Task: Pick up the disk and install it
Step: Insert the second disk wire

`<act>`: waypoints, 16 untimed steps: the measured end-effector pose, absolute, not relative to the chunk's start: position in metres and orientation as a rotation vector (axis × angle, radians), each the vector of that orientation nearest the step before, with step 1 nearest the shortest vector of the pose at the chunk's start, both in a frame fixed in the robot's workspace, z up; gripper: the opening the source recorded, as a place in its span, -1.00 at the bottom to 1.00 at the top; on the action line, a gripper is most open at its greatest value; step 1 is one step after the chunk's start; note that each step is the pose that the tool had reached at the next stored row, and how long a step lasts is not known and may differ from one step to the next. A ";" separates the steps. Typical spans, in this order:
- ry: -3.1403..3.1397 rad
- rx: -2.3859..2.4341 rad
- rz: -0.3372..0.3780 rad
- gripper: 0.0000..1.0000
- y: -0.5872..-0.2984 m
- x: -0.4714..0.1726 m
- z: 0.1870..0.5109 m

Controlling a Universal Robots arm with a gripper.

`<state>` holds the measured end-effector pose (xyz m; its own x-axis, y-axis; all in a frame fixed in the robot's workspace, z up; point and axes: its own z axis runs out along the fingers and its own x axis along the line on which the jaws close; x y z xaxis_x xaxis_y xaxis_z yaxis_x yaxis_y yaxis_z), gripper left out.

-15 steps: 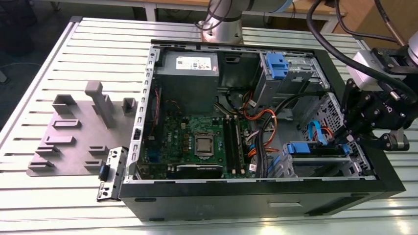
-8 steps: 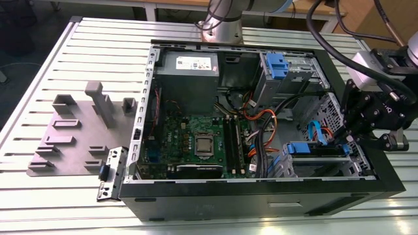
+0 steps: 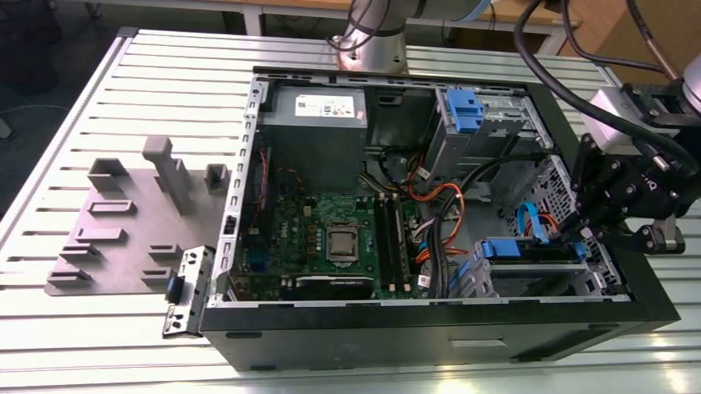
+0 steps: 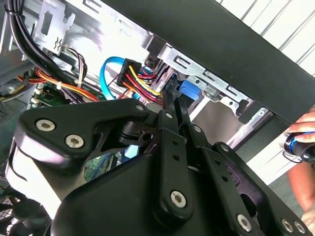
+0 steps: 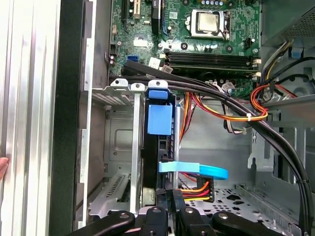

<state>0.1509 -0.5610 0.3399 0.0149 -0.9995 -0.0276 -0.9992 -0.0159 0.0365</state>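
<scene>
Even, bright light; case interior shadowed, perhaps slightly soft.

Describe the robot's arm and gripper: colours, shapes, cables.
The gripper is matte black, built of flat linkage plates joined by silver screws, narrowing to slim black fingers. In the exterior view the gripper hangs from a black and light-grey wrist block, with thick black cables looping above it. The arm's base column is silver-grey metal.

drive cage (image 5: 120, 147): bare grey metal | end tab (image 5: 160, 119): smooth blue plastic
</scene>
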 end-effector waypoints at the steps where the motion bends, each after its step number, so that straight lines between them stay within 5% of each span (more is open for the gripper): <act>1: -2.199 2.233 -0.071 -0.68 -0.561 0.151 0.340; 16: -2.199 2.233 -0.071 -0.68 -0.563 0.151 0.339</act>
<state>0.1515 -0.5627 0.3390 0.0149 -0.9995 -0.0274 -0.9992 -0.0159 0.0365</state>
